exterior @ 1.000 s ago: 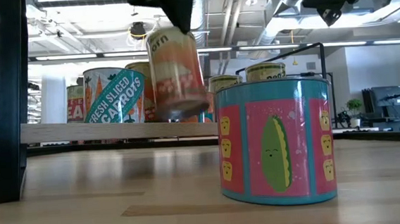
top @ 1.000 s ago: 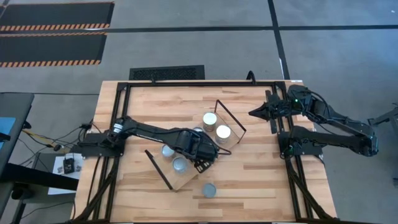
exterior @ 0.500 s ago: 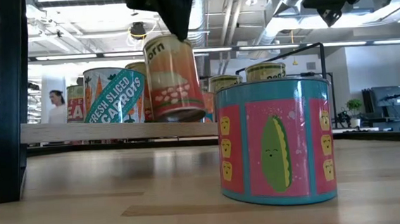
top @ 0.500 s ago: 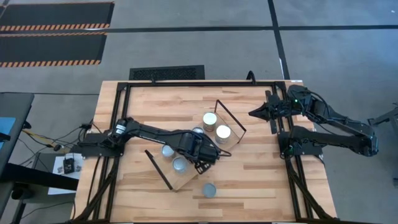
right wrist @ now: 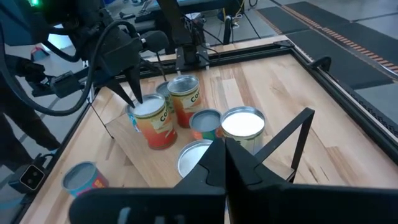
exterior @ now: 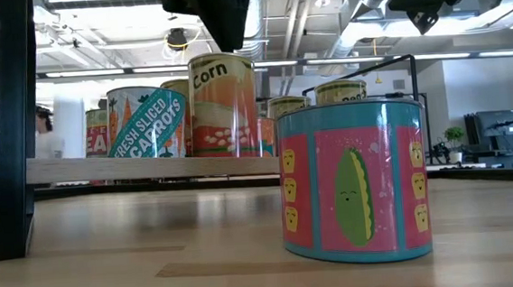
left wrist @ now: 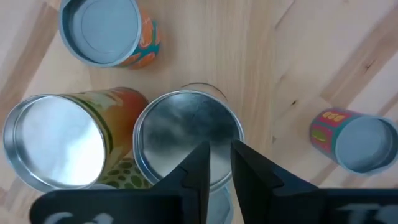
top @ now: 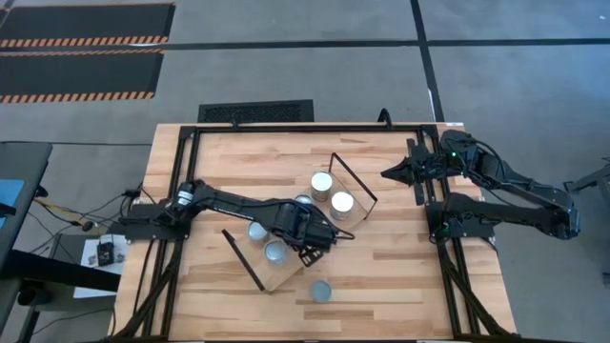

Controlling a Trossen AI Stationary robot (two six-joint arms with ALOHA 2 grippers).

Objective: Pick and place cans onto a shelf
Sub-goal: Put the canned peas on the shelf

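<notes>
The left gripper (top: 322,236) hangs low over the shelf (top: 276,276), right above the corn can (exterior: 223,105). From its wrist the two dark fingers (left wrist: 202,163) sit close, only a thin slit between them, over the can's brushed silver lid; from across the table they look raised off the top, yet I cannot tell whether they touch it. The can stands upright on the pale wood board, orange label with "Corn" lettering, smooth round tin.

Beside it on the shelf stands a carrots can (exterior: 145,122) with a teal banner, and more tins (top: 332,192) with white and silver tops sit toward the black wire bracket (top: 353,186) at the far end. Off the shelf, alone on the wooden tabletop (top: 400,276), a squat teal-and-pink can (exterior: 352,180) with a cartoon corn cob stands upright.

The right gripper (top: 386,173) waits high at the table's right edge, fingers pressed together, holding nothing.
</notes>
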